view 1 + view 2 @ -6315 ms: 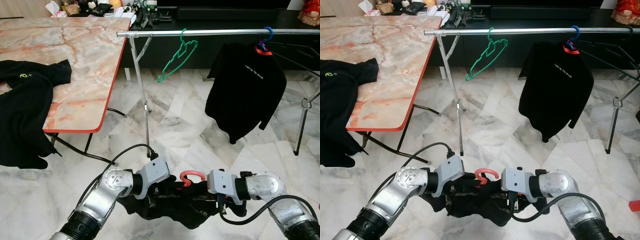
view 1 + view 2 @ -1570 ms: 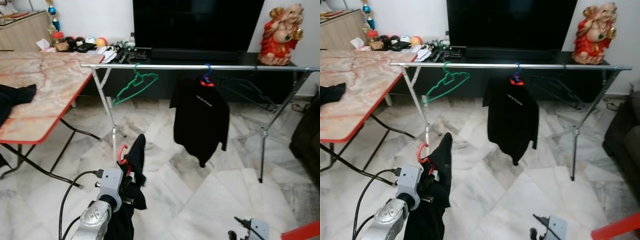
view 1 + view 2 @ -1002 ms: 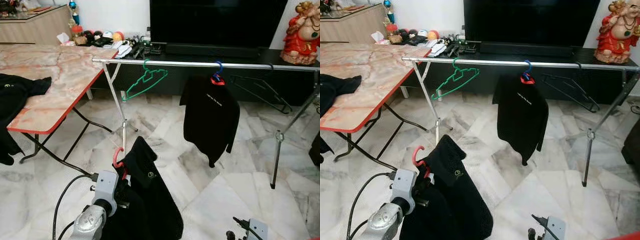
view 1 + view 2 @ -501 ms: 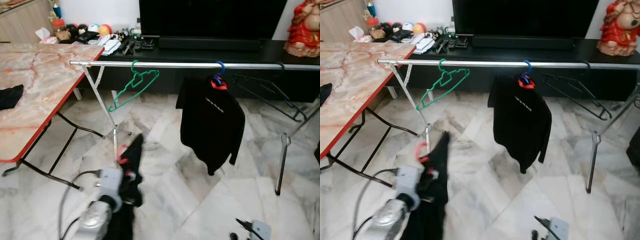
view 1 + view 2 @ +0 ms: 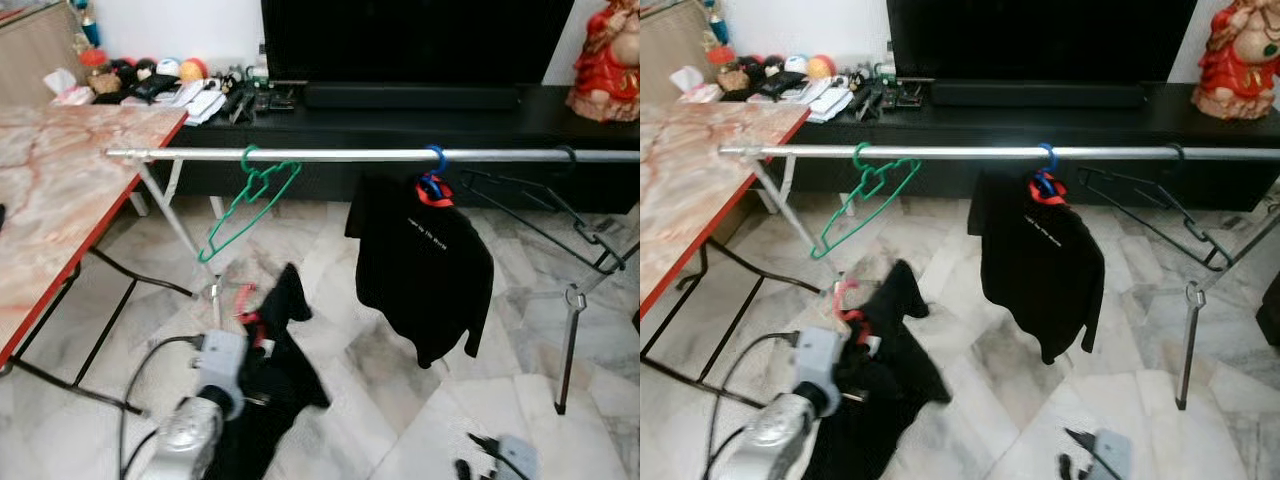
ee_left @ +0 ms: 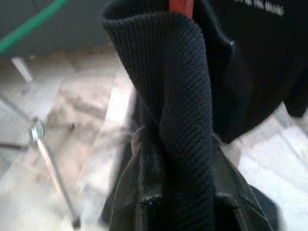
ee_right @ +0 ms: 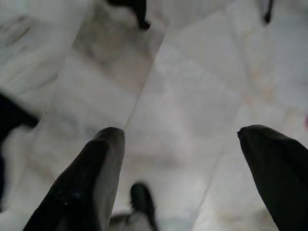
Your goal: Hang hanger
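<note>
Marble floor [image 5: 400, 390] below a steel rail [image 5: 340, 155] bearing a green hanger [image 5: 245, 205] and black shirt [image 5: 425, 265]; left gripper [image 6: 178, 202] clamped on dark garment [image 5: 275, 375], red hanger [image 5: 247, 305] poking above, well under the rail; right gripper [image 7: 180, 168] spread wide, low.

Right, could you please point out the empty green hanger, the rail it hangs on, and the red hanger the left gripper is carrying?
green hanger [image 5: 243, 203], left eye view, on its sloping arm.
rail [image 5: 340, 155], left eye view, on the bare silver bar between the hangers.
red hanger [image 5: 846, 298], right eye view, on its hook above the black garment.
</note>
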Tool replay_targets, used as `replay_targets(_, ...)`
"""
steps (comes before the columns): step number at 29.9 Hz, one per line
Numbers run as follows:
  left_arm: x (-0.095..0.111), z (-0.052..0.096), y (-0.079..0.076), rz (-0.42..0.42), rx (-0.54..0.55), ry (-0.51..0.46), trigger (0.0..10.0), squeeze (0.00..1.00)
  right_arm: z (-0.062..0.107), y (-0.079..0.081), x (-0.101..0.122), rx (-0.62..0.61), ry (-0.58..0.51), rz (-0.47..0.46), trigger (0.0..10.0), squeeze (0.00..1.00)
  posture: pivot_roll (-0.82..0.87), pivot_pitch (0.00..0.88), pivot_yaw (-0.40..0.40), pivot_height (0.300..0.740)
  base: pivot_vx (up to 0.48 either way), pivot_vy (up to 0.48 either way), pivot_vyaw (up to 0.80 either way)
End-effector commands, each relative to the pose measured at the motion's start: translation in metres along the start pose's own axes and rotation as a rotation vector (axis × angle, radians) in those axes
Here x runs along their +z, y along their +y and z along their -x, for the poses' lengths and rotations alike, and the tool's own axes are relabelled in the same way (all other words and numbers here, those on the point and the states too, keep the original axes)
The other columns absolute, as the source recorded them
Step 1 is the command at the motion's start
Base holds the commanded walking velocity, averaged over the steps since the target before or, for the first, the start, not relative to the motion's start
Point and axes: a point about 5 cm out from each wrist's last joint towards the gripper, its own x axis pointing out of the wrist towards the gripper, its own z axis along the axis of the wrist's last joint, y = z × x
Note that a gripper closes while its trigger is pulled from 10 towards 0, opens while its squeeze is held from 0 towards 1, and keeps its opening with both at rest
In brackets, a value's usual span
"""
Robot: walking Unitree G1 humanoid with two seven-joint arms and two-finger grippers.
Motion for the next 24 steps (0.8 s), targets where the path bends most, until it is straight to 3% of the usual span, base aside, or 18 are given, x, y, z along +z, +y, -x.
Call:
replay_targets(1,-0.002,0.002,0.009,-0.017,0.035,0.002,10.0,0.00,0.000,0.010,-0.004,0.031,0.016,-0.003,10.0,0.00,0.02,0.136,-0.022,0.740,0.000,0.000,0.00)
replay_targets(7,-0.003,0.004,0.000,0.080,0.034,-0.020,10.0,0.00,0.000,0.009,-0.004,0.039,0.012,0.005,10.0,0.00,0.01,0.143,-0.027,0.740,0.000,0.000,0.00)
replay_targets(13,-0.002,0.006,0.001,0.077,0.077,-0.037,10.0,0.00,0.000,0.009,-0.003,0.048,0.008,0.014,10.0,0.00,0.01,0.143,-0.023,0.740,0.000,0.000,0.00)
replay_targets(20,-0.005,0.014,0.008,0.062,0.126,-0.029,10.0,0.00,0.000,0.011,-0.004,0.040,0.014,0.015,10.0,0.00,0.01,0.106,-0.011,0.740,0.000,-0.413,0.00)
replay_targets(24,-0.005,0.019,0.021,0.081,0.179,-0.025,10.0,0.00,-0.001,0.012,-0.003,0.042,0.009,0.000,10.0,0.00,0.01,0.082,-0.005,0.740,0.000,-0.428,0.00)
